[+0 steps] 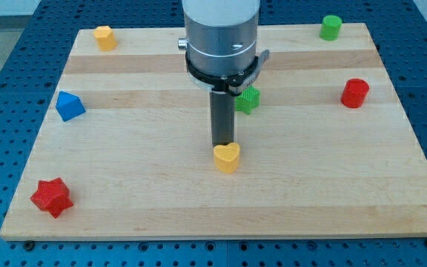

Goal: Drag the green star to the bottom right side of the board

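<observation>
The green star [249, 99] lies near the middle of the wooden board [310, 178], partly hidden behind my arm's grey body. My tip [222, 143] is down on the board just below and to the left of the green star, a short gap apart from it. The tip stands right at the top edge of a yellow heart [227, 157], touching or nearly touching it.
A green cylinder [330, 27] sits at the top right, a red cylinder [355, 93] at the right, a yellow block [105, 37] at the top left, a blue block [69, 106] at the left and a red star [51, 196] at the bottom left.
</observation>
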